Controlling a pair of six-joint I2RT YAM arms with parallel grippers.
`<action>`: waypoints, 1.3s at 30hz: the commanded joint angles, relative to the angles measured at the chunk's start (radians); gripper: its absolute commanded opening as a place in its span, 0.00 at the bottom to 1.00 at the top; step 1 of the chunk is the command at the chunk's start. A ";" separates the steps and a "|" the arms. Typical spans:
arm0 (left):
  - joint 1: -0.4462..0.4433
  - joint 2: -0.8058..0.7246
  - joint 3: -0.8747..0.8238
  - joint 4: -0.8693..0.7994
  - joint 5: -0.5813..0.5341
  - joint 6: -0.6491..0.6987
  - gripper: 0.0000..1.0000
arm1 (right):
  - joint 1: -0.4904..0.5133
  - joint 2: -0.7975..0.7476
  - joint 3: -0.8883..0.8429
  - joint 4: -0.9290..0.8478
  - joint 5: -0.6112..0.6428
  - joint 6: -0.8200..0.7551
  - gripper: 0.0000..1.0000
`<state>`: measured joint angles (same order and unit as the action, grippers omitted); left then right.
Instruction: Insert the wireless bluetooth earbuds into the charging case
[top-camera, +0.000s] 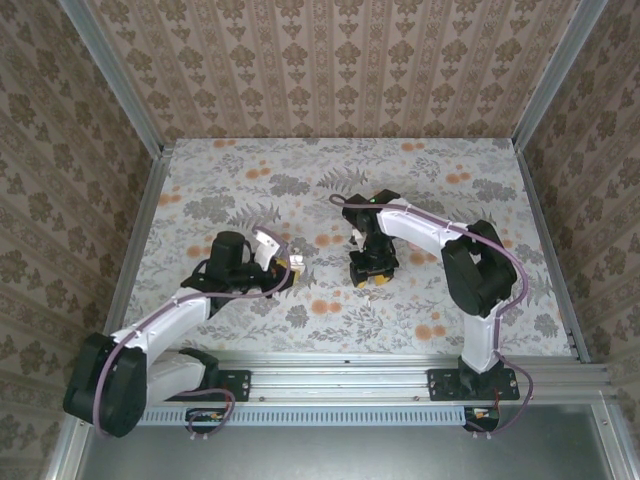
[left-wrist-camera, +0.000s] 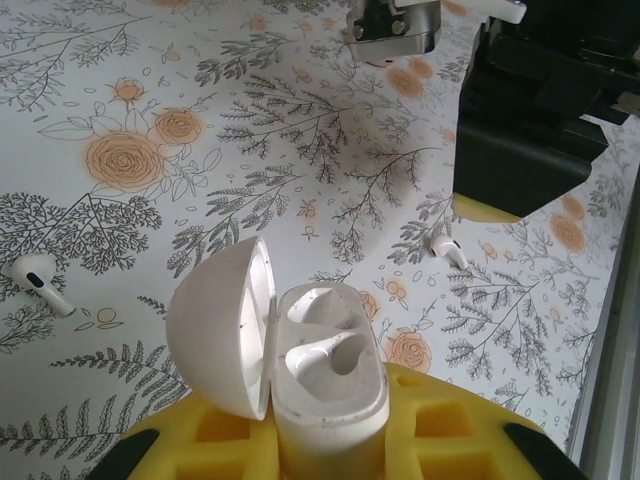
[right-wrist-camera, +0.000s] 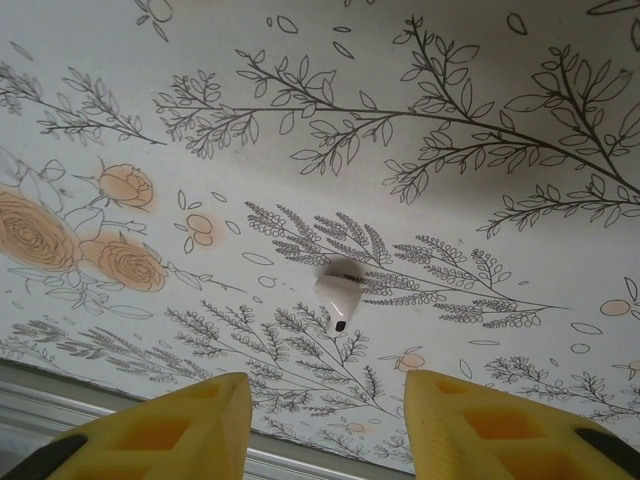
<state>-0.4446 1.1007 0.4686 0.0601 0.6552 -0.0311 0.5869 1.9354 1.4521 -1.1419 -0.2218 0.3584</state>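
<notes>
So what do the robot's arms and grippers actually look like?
The left arm and right arm have white links, black joints and a lilac cable looped alongside. The left gripper and right gripper have black bodies and yellow fingers with recessed pockets and black edging.

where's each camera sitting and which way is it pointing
top external: above and behind the bases, looking down at the floral table; both arms show.
left wrist: on the left gripper, looking past its held charging case toward the right gripper.
right wrist: looking down between the right gripper's fingers at an earbud.
shared: top and left wrist both show the case and right gripper.
</notes>
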 joint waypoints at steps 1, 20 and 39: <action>-0.004 -0.035 -0.008 0.015 -0.048 0.037 0.16 | -0.002 0.035 0.006 -0.046 -0.021 -0.008 0.44; -0.005 -0.069 0.008 -0.022 -0.117 0.042 0.16 | 0.011 0.057 -0.138 0.113 -0.076 0.058 0.41; -0.004 -0.065 0.019 -0.040 -0.126 0.045 0.16 | 0.025 0.059 -0.171 0.183 -0.040 0.074 0.22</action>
<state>-0.4446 1.0386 0.4686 0.0353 0.5327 -0.0055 0.5983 1.9846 1.3094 -1.0031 -0.2584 0.4160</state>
